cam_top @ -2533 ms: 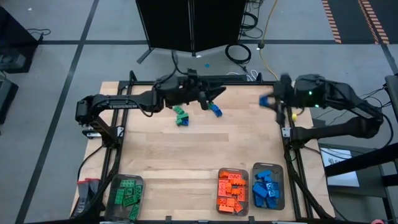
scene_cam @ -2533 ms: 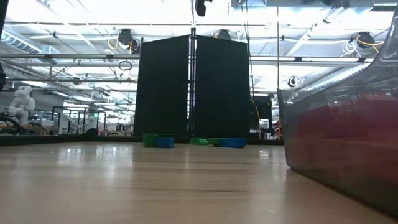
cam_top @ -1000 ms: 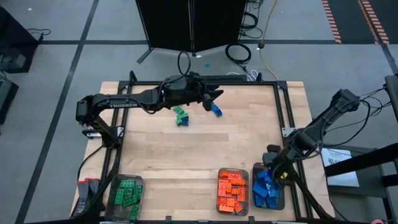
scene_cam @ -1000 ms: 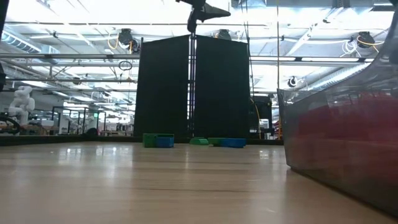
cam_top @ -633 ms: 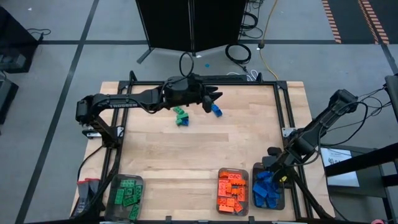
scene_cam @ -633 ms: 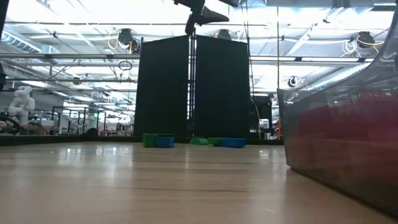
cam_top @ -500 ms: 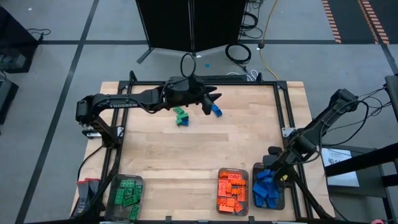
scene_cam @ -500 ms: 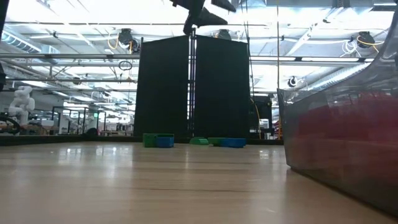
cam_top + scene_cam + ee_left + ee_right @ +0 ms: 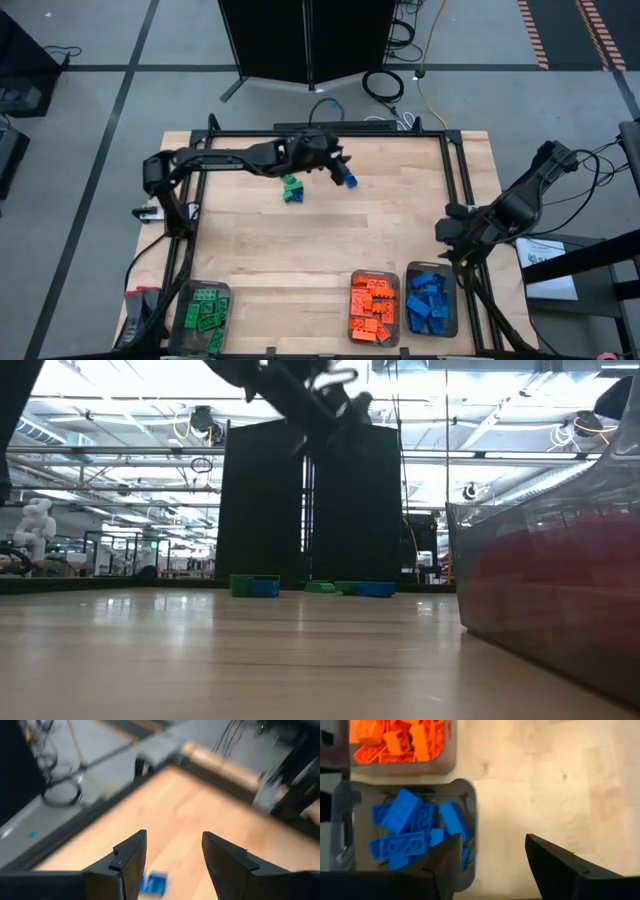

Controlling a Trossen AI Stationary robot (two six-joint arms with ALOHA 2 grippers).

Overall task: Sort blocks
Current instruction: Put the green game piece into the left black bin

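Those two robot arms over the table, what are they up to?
They are sorting toy blocks by colour into clear trays at the near edge: a green tray, an orange tray and a blue tray. The right gripper hangs open and empty just above the blue tray. The left gripper, open and empty, reaches over the few loose blocks at the far side of the table.

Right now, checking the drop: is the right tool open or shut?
Open: right tool shows a bare gap between its fingers above the clear blue-brick tray.
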